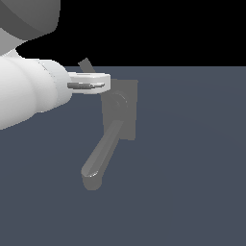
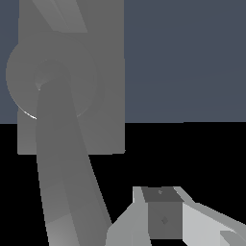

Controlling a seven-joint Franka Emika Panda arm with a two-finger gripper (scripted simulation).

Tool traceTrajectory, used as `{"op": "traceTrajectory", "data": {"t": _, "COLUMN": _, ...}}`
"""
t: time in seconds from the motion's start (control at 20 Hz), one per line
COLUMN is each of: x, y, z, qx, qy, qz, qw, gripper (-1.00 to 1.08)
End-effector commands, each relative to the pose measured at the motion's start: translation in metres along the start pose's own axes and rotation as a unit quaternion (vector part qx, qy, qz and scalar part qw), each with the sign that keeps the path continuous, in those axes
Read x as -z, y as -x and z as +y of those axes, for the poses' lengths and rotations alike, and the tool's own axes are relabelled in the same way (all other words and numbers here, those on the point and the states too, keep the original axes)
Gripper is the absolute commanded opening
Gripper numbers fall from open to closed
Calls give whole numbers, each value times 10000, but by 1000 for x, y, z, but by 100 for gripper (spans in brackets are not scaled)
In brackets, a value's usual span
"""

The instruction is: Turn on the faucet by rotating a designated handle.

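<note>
The jaws cannot be read as apart or together: in the exterior view the gripper is showing only as a white flat body with a dark slot along its side, seen edge-on, and its fingertips are merging with the grey block behind them. In the wrist view only one finger is appearing, a pale wedge with a dark square pad face, cut off by the picture's edge, so the gap to its partner is not showing. The gripper is hovering at the upper corner of the faucet, on the exterior view's left of the block; whether it is touching the block cannot be told. The handle is showing in the exterior view only as a short dark sliver rising at a slant above the gripper body, its lower length being hidden behind the gripper; in the wrist view it is appearing as a thick grey column running from the round hub down to the picture's edge, where it is being cropped. The spout is stretching from the hub down toward the exterior view's left, ending in a downturned tip; in the wrist view it is showing as a short bar beyond the hub, cut off by the top edge. The arm is entering from the exterior view's left as bulky white segments, its upper links being cut off by the frame. The faucet is resting on a flat blue-grey ground, beyond which all is black.
</note>
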State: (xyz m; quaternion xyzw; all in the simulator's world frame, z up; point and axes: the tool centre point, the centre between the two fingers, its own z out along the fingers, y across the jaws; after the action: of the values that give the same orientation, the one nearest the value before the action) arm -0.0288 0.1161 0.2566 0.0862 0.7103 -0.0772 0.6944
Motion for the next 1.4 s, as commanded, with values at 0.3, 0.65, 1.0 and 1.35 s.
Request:
{"op": "traceTrajectory", "data": {"t": 0.3, "x": -3, "y": 29, "z": -19, "qx": -33, "qy": 4, "qz": -107, "qw": 9999, "gripper": -100}}
{"op": "traceTrajectory", "data": {"t": 0.65, "x": 1, "y": 22, "z": -31, "qx": -6, "qy": 1, "qz": 3, "qw": 10000, "gripper": -100}}
{"op": "traceTrajectory", "data": {"t": 1.0, "x": -1, "y": 32, "z": -53, "qx": -17, "qy": 4, "qz": -39, "qw": 10000, "gripper": -100}}
{"op": "traceTrajectory", "data": {"t": 1.35, "x": -2, "y": 41, "z": -76, "qx": -28, "qy": 7, "qz": -83, "qw": 10000, "gripper": -100}}
